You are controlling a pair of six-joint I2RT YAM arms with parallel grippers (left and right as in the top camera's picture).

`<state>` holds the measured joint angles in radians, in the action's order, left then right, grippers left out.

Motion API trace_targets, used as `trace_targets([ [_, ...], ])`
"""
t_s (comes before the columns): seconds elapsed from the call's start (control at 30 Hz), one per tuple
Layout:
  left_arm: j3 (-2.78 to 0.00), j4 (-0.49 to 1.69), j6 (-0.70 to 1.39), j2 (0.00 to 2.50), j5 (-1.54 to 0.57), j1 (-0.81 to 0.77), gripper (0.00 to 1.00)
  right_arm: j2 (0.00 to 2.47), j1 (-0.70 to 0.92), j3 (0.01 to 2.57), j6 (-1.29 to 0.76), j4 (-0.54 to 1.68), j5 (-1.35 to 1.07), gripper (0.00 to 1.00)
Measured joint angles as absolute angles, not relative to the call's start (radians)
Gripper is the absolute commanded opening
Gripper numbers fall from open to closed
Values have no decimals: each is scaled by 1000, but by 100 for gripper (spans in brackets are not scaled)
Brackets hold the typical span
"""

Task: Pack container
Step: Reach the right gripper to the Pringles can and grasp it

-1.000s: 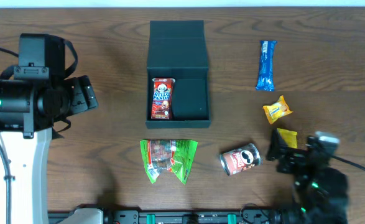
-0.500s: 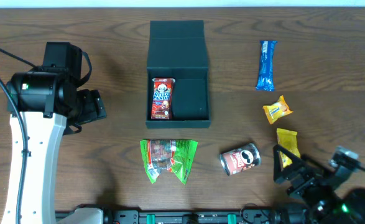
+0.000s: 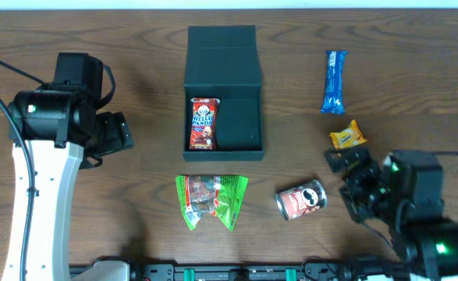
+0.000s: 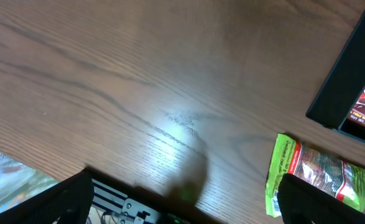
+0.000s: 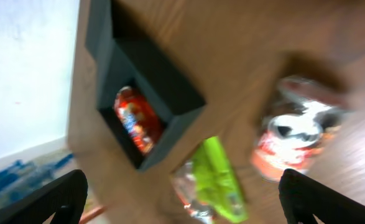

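The dark teal container (image 3: 240,117) stands open at the table's middle back, its flap lid (image 3: 221,48) folded away. A red Hello Panda packet (image 3: 203,123) lies inside on the left. A green packet (image 3: 211,200) and a small red Pringles can (image 3: 301,200) lie in front of it. My left gripper (image 3: 118,131) is open and empty, left of the container. My right gripper (image 3: 352,181) is open and empty, right of the can. The blurred right wrist view shows the container (image 5: 170,87), the green packet (image 5: 214,180) and the can (image 5: 294,137).
A blue snack bar (image 3: 335,81) and a yellow wrapped candy (image 3: 347,137) lie at the right. The left wrist view shows bare wood, the green packet (image 4: 322,174) and the container's corner (image 4: 347,74). The table's front rail (image 4: 126,202) is near.
The left arm swung right a second ago and has held still since. The right arm dropped back toward the front edge, then came forward and now covers a second yellow packet.
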<state>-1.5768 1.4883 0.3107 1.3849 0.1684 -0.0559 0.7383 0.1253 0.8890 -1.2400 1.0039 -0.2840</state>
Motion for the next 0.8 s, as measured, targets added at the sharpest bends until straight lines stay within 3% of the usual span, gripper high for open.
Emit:
trace_targets([
  [0.4,-1577,1488,311,1385,168,-56,95,948,599,889,-1636,1074,-146,99],
  [0.6,-1577,1489,311,1385,168,-56,95,976,673,889,-1796,1297,-33,99],
  [0.8,-1577,1488,311,1385,168,-56,95,978,673,886,-1858,1292,44,99],
])
